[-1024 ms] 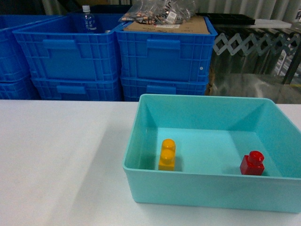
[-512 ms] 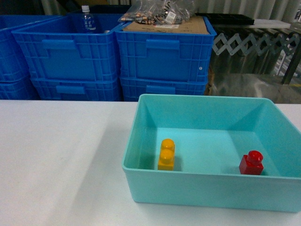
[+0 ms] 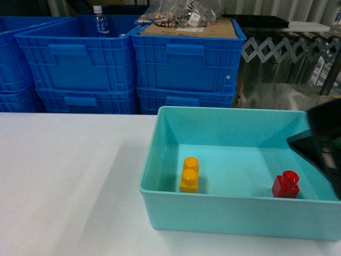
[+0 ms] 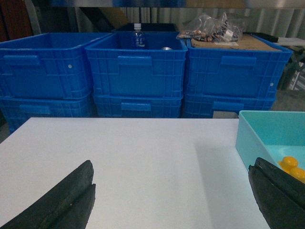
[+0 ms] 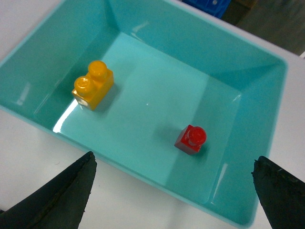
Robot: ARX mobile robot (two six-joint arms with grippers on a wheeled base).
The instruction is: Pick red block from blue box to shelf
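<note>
Red block (image 3: 285, 184) upright on the floor of the blue box (image 3: 160, 138), near its right wall, well apart from the yellow brick (image 3: 189, 174); box on the white table (image 3: 64, 181), blue crates (image 3: 184, 64) behind; right gripper (image 5: 174, 191) spread wide above the box, empty, block between and ahead of its fingers; left gripper (image 4: 174, 198) also wide open over bare table, nothing held.

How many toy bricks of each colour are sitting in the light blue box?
Red: 1, the red block, with one stud
Yellow-orange: 1, the yellow-orange brick, with two studs
Total: 2 bricks, apart from each other on the floor of the blue box
</note>
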